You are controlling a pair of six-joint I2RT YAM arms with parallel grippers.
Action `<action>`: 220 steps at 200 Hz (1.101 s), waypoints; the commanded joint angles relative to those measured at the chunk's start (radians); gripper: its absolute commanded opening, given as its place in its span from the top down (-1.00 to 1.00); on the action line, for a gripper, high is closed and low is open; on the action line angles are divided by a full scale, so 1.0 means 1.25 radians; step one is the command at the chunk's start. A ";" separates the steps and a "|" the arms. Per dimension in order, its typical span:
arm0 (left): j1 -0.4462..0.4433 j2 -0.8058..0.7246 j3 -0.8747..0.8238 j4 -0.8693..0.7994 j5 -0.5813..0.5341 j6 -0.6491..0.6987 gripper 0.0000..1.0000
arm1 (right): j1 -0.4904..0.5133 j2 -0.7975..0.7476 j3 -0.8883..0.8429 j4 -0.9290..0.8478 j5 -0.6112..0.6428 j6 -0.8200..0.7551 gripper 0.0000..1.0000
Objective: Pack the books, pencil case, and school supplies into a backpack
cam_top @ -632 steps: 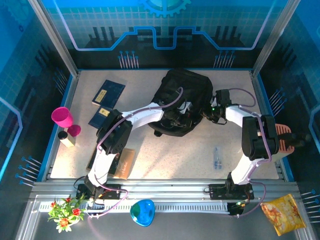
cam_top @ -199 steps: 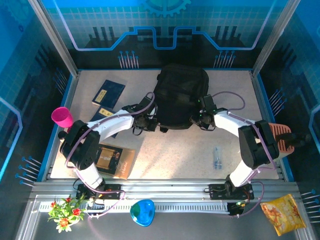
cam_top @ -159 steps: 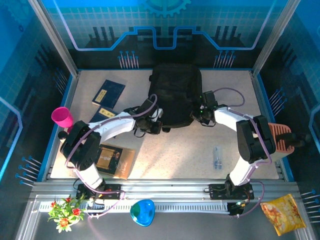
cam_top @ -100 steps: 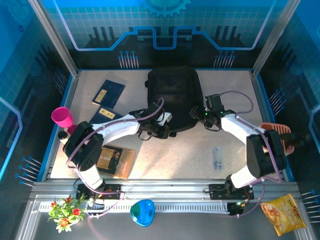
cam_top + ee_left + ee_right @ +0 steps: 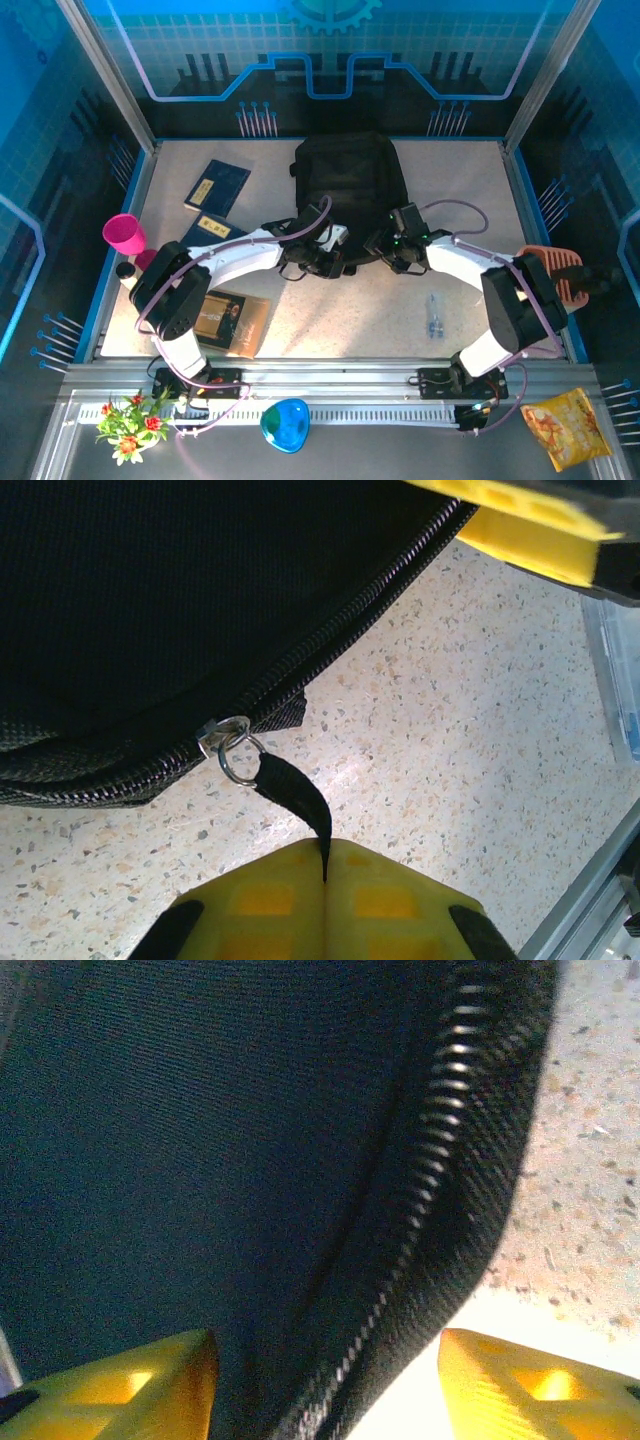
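Left wrist: left gripper (image 5: pixel 325 860) pinched together on the black zipper pull (image 5: pixel 292 791) of the backpack (image 5: pixel 150 600) | right wrist: right gripper (image 5: pixel 325 1365) jaws apart, straddling the backpack's zipped edge | top external: backpack lies mid-table (image 5: pixel 450 300), books (image 5: pixel 216 186) left of it.

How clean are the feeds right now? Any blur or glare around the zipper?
Left wrist: sharp; the pull strap in the shut left hand is crisp, with mild glare on the table beside it. Right wrist: soft, the zipper teeth smeared, the table corner blown out white. Top external: evenly lit, but the backpack reads as flat black.
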 commanded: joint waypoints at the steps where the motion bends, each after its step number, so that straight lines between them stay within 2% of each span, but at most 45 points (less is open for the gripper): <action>1: -0.006 0.005 0.025 -0.041 -0.010 0.009 1.00 | 0.016 0.025 0.029 0.004 0.012 0.025 0.00; 24: -0.005 -0.006 0.028 -0.091 -0.069 0.033 1.00 | 0.014 0.021 0.026 -0.020 0.059 0.019 0.34; 42: 0.005 -0.028 0.020 -0.144 -0.160 0.076 1.00 | 0.005 0.007 0.017 -0.027 0.098 0.002 0.53; 111: 0.121 -0.067 -0.031 -0.170 -0.248 0.114 1.00 | -0.002 0.000 -0.011 -0.003 0.092 0.003 0.70; 153: 0.178 -0.036 -0.012 -0.155 -0.216 0.100 1.00 | -0.003 -0.026 -0.003 -0.015 0.105 -0.022 0.73; 220: 0.153 -0.110 0.029 -0.122 -0.029 0.142 1.00 | -0.021 -0.077 0.015 -0.010 0.104 -0.097 0.75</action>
